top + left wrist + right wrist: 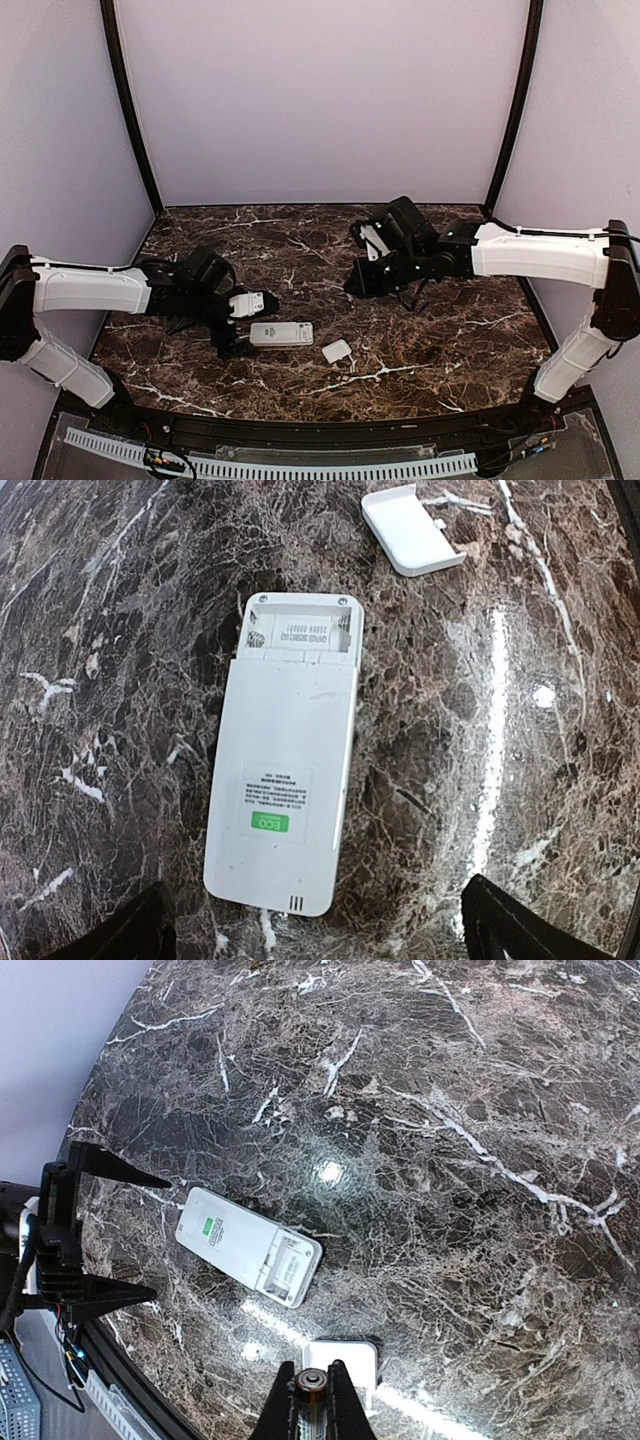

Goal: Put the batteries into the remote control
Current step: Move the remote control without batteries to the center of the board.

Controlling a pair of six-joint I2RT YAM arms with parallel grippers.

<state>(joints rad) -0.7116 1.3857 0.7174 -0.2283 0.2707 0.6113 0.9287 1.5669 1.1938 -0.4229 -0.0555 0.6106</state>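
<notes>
The white remote control (281, 334) lies face down on the dark marble, a green sticker on its back. Its battery compartment (300, 630) stands uncovered and empty at the end away from my left gripper. My left gripper (318, 935) is open, its two fingers spread wide to either side of the remote's (285, 770) near end without touching it. My right gripper (312, 1363) hovers above the table to the right, shut on a battery (311, 1382) seen end-on between its fingers. In the top view the battery is hidden by the right gripper (356, 282).
A small loose white cover plate (336, 351) lies on the marble just right of the remote, directly below my right gripper in the right wrist view. Purple walls enclose the table on three sides.
</notes>
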